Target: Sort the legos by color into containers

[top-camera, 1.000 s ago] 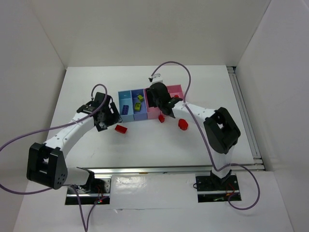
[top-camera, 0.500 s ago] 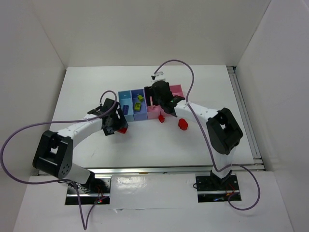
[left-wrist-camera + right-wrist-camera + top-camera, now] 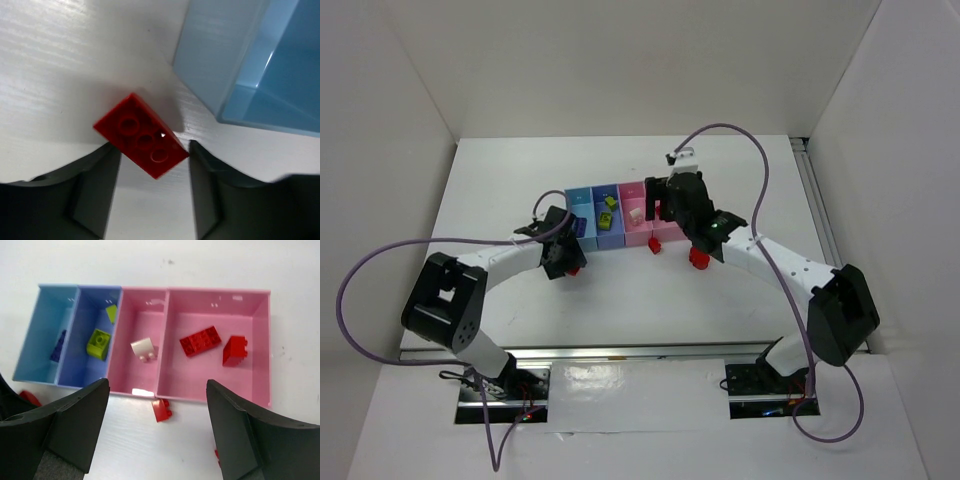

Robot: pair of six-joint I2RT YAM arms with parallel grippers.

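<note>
A red lego [image 3: 142,135] lies slantwise on the table between the fingertips of my left gripper [image 3: 155,190], whose jaws stand open on either side of it, just beside the light blue container [image 3: 240,65]. In the top view this gripper [image 3: 565,262] sits in front of the containers [image 3: 608,237]. My right gripper [image 3: 157,390] hangs open and empty above the row. The light blue bin holds a purple-blue lego [image 3: 58,346]. Two lime legos [image 3: 98,343] lie in the periwinkle bin. A white lego [image 3: 143,350] is in the narrow pink bin, and two red ones [image 3: 200,340] in the wider pink bin [image 3: 262,350].
A small red lego [image 3: 161,410] lies on the table against the front of the pink bins, also seen from above as a red lego [image 3: 656,246]. Another red piece [image 3: 698,258] sits to its right, under the right arm. White walls enclose the table on three sides.
My left gripper swung in and came down over the red lego, its jaws narrowing. My right gripper opened above the pink bins and drew back to the right.
</note>
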